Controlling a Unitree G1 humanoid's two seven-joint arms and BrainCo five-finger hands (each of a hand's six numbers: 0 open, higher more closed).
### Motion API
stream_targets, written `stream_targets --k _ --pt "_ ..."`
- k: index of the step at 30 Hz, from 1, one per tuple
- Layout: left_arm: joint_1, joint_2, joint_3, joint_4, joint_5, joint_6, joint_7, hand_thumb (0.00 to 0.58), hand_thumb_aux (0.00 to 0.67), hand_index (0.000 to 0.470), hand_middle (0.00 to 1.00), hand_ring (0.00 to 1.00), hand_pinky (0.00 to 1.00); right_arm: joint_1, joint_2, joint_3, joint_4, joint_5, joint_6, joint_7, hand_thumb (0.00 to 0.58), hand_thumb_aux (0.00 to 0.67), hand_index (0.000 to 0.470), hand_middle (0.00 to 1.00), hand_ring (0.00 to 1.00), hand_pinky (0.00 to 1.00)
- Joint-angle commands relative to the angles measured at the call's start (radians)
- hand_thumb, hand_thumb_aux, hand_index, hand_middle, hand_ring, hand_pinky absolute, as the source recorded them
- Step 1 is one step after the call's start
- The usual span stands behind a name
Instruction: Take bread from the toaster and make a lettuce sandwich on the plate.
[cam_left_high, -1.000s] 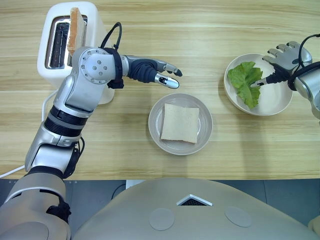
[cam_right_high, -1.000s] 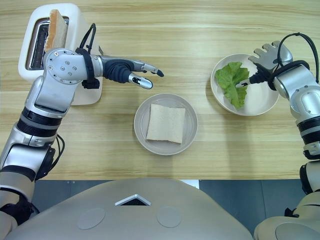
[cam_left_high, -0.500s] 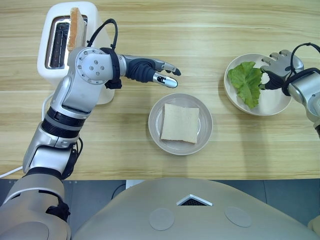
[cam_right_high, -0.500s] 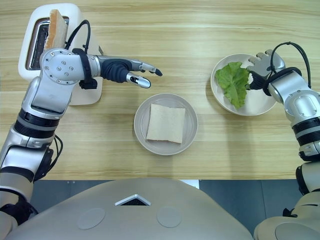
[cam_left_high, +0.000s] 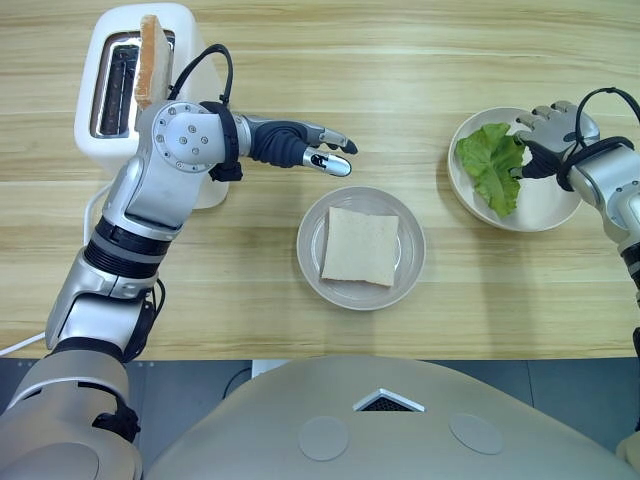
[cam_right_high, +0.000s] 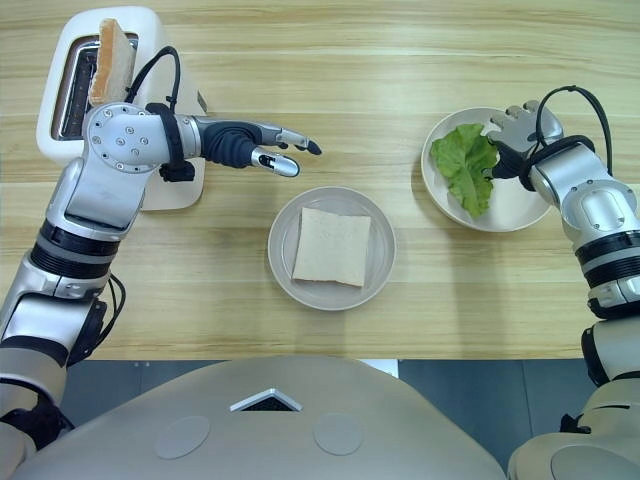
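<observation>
A white toaster (cam_left_high: 125, 118) stands at the far left with one bread slice (cam_left_high: 151, 58) sticking up from a slot. Mid-table, a round plate (cam_left_high: 311, 252) holds a flat bread slice (cam_left_high: 360, 246). At the right, a pale bowl (cam_left_high: 552, 206) holds a green lettuce leaf (cam_left_high: 491, 166). My left hand (cam_left_high: 326, 149) hovers open and holding nothing, between the toaster and the plate, fingers stretched to the right. My right hand (cam_left_high: 549, 134) is over the bowl, against the lettuce's right edge. The leaf still lies in the bowl.
A white cable (cam_left_high: 20, 343) runs off the table's near left edge by the toaster. Bare wooden tabletop (cam_left_high: 400, 70) stretches behind the plate and between the plate and the bowl.
My right hand has turned and shifted left over the bowl, closing in on the lettuce's right edge. My left hand has barely moved.
</observation>
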Motion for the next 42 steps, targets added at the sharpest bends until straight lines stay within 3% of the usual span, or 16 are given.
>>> stream_targets --k 1,7,9,10,11,18,31,37,42 --pt "0.008 0.000 0.000 0.013 -0.010 -0.005 0.002 0.000 0.000 0.000 0.00 0.00 0.00 -0.012 0.029 0.012 0.028 0.007 -0.004 -0.006 0.408 0.305 0.214 0.00 0.00 0.00" --pt "0.010 0.000 0.002 0.024 -0.011 -0.017 0.006 0.000 0.000 0.000 0.00 0.00 0.00 -0.019 0.043 0.022 0.047 0.004 -0.010 -0.008 0.472 0.381 0.267 0.00 0.00 0.00" --pt "0.008 0.000 0.003 0.027 -0.012 -0.021 0.007 0.000 0.000 0.000 0.00 0.00 0.00 -0.021 0.046 0.028 0.056 0.002 -0.013 -0.006 0.521 0.457 0.321 0.00 0.00 0.00" --pt "0.007 0.000 0.004 0.027 -0.012 -0.022 0.008 0.000 0.000 0.000 0.00 0.00 0.00 -0.022 0.046 0.032 0.061 0.001 -0.013 -0.003 0.554 0.528 0.370 0.00 0.00 0.00" --pt "0.006 0.001 0.005 0.027 -0.013 -0.024 0.008 0.000 0.000 0.000 0.00 0.00 0.00 -0.022 0.046 0.034 0.064 0.000 -0.013 -0.003 0.580 0.670 0.470 0.00 0.00 0.00" --pt "0.017 0.002 0.018 0.041 -0.019 -0.039 0.022 0.000 0.000 0.000 0.00 0.00 0.00 -0.017 0.017 -0.002 0.022 0.052 -0.027 0.013 0.580 0.670 0.470 0.00 0.00 0.00" --pt "0.026 0.021 0.076 0.053 -0.054 -0.049 0.048 0.000 0.000 0.000 0.00 0.00 0.00 0.066 -0.133 -0.273 -0.349 0.333 -0.053 0.185 0.580 0.670 0.470 0.00 0.00 0.00" --pt "0.006 0.045 0.159 0.031 -0.086 -0.061 0.068 0.000 0.000 0.000 0.00 0.00 0.00 0.147 -0.060 -0.318 -0.536 0.582 -0.073 0.319 0.580 0.670 0.470 0.00 0.00 0.00" --pt "-0.002 0.107 0.277 -0.224 -0.150 -0.015 0.061 0.000 0.000 0.000 0.00 0.00 0.00 0.180 0.061 -0.219 -0.572 0.605 -0.085 0.372 0.580 0.670 0.470 0.00 0.00 0.00"
